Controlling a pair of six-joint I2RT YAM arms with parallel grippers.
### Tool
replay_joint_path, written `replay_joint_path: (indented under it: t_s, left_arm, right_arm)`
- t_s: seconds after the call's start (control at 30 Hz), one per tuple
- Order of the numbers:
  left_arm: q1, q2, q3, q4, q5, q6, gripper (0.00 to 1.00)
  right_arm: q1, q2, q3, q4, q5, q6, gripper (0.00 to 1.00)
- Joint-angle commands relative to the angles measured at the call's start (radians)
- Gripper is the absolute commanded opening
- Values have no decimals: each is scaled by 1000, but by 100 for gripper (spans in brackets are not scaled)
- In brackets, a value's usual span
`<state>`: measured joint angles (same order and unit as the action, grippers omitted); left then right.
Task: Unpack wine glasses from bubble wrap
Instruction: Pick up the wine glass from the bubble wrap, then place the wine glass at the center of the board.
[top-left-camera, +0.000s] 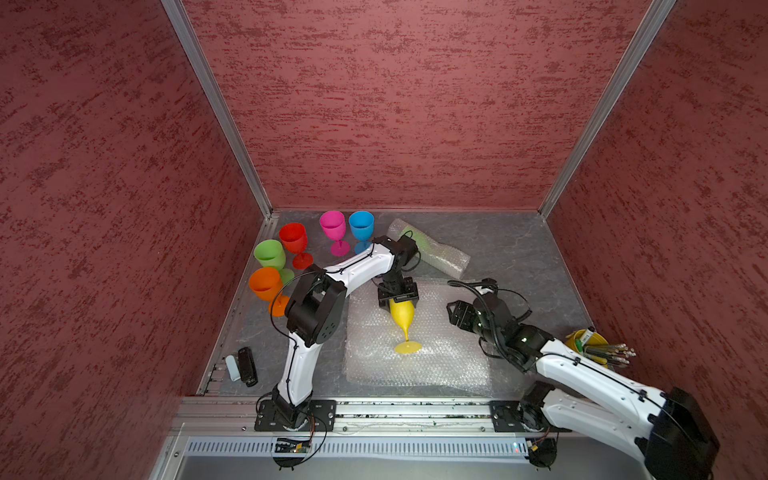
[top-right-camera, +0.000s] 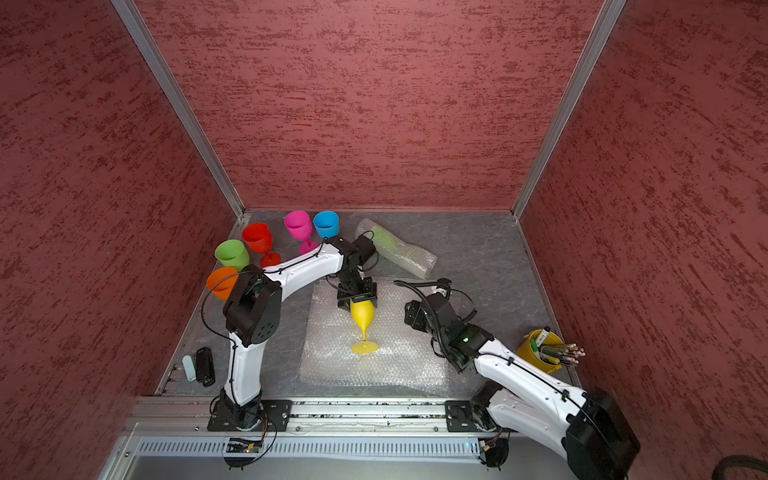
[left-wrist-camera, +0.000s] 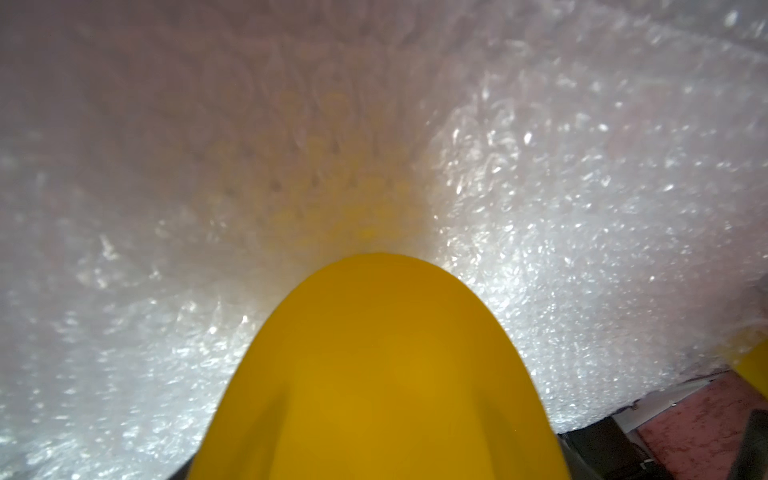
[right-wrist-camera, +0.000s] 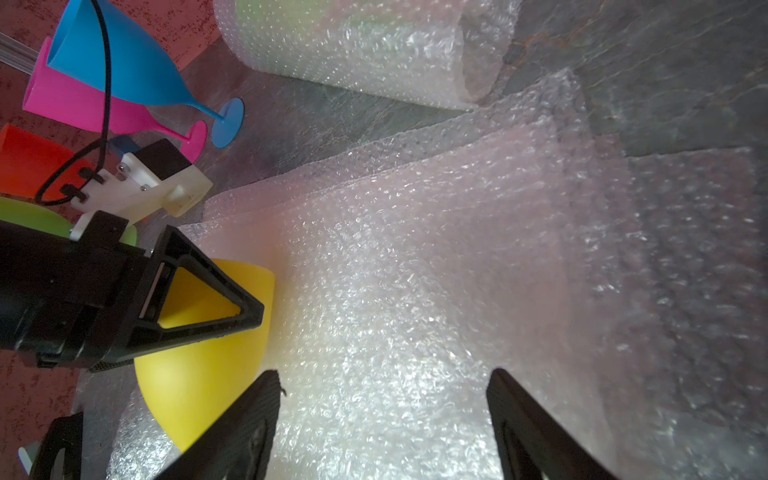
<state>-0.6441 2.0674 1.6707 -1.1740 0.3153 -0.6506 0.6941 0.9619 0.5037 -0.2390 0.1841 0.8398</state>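
The left gripper (top-left-camera: 398, 300) straddles the bowl of the yellow plastic goblet (top-left-camera: 402, 316), which lies on its side on the flat clear bubble-wrap sheet (top-left-camera: 419, 368), stem and round foot pointing away from the fingers. One black finger (right-wrist-camera: 199, 328) crosses the bowl's outer side, but I cannot tell whether the jaws press on it. The right gripper (right-wrist-camera: 384, 374) hangs over the sheet to the right of that goblet, fingers apart around nothing. Behind the left gripper lies a bubble-wrap sleeve (top-left-camera: 446, 261) with a wrapped light green goblet (top-left-camera: 419, 244) showing through, and to its left stand the blue goblet (top-left-camera: 361, 224), pink goblet (top-left-camera: 332, 224), red goblet (top-left-camera: 293, 237), bare light green goblet (top-left-camera: 270, 253) and orange goblet (top-left-camera: 266, 283).
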Motion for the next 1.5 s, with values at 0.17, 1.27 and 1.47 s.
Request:
replay_joint_path:
  t_s: [0.17,1.27,1.47]
  left_arm:
    - [8,-178,43,-43,-120,15,70]
    - [132,-700,-945,2002,-312,753,65]
    - [159,-460,-894,2198,-319,772,65]
  right_arm:
    - [-5,-71,54,-58,53,-46,80]
    - [-5,-49,91,56,92,-163,79]
    - [-6,-67,103,36,132,-163,80]
